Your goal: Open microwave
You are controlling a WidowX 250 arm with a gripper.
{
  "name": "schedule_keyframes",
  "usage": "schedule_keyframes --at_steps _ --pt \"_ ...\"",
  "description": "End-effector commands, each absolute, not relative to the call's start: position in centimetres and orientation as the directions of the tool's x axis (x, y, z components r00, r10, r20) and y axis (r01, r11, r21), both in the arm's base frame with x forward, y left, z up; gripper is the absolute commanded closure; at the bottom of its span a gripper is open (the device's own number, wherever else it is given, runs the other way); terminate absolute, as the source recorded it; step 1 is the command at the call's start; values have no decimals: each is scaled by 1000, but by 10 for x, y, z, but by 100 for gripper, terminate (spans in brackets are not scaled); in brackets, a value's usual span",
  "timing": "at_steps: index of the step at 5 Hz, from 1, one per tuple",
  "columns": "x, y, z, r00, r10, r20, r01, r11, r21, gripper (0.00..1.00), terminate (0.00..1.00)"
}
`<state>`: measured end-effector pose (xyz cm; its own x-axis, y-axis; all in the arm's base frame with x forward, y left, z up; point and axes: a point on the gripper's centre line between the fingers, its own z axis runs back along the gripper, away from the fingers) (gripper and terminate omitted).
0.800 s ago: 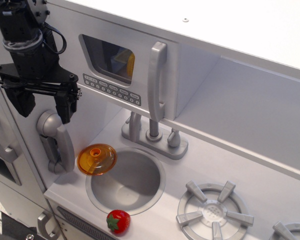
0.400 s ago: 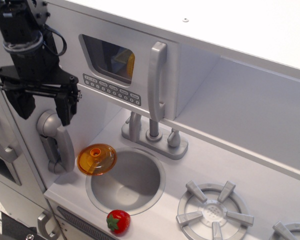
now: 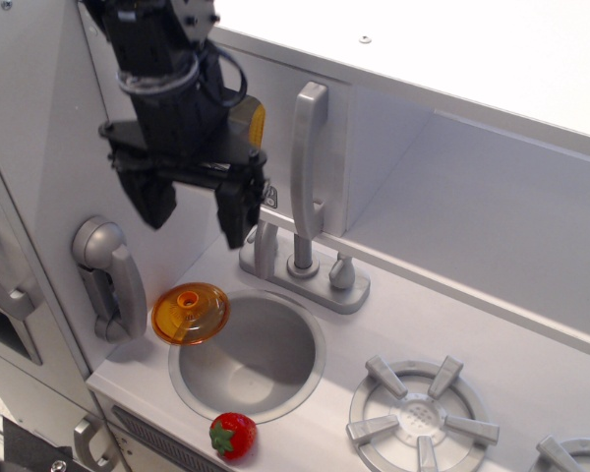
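You see one microwave (image 3: 305, 147), door shut; your gripper (image 3: 199, 206) hangs before it, jaws wide, empty.

Grey microwave (image 3: 320, 128), black gripper (image 3: 197, 208)

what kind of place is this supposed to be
Most likely a child's toy kitchen: a grey plastic play unit with a round grey sink basin, a grey moulded stove burner and a small red toy strawberry on its counter.
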<state>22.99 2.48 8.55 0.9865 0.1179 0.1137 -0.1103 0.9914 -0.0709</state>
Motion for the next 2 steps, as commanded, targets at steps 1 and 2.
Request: schedule_keyframes --at_steps 1,2 --pt "255 -4 101 970 61 234 -47 997 -67 0 0" --pt "268 -15 100 966 44 254 -20 995 -97 0 0"
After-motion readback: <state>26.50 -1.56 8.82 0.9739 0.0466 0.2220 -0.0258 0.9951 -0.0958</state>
